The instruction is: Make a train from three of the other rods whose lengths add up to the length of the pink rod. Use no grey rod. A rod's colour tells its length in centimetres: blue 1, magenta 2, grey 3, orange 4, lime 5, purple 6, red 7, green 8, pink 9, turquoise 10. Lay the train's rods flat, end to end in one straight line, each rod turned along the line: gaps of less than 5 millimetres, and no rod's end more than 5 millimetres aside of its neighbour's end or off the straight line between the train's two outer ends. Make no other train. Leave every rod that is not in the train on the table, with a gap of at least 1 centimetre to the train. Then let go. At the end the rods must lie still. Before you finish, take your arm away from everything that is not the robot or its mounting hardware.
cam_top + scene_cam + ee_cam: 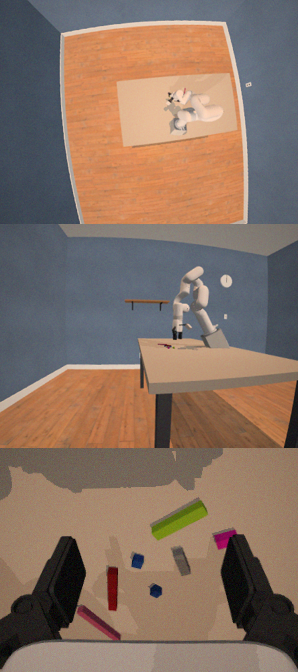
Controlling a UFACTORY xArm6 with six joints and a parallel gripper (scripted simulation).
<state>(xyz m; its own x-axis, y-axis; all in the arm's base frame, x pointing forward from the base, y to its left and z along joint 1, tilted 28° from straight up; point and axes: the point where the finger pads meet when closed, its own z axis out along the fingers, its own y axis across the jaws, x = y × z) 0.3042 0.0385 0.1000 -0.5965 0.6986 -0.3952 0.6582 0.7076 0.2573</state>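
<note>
In the wrist view my gripper [152,553] is open and empty, hanging above a small cluster of rods on the table. Between the fingers lie a red rod [112,588], two blue rods [137,560] [154,591] and a short grey rod [180,560]. A lime rod [178,519] lies slanted farther off. A magenta rod [224,538] shows beside the right finger. A pink rod [99,621] lies slanted at the lower left, partly hidden by the gripper body. In the exterior view the gripper [176,335] hangs over the rods [166,345] at the table's far end.
The arm's base [215,339] [178,128] stands on the tan table [201,365] [141,114] near the rods. The arm's shadow falls across the table beyond the lime rod. A wall shelf [147,301] and a clock [226,280] are behind.
</note>
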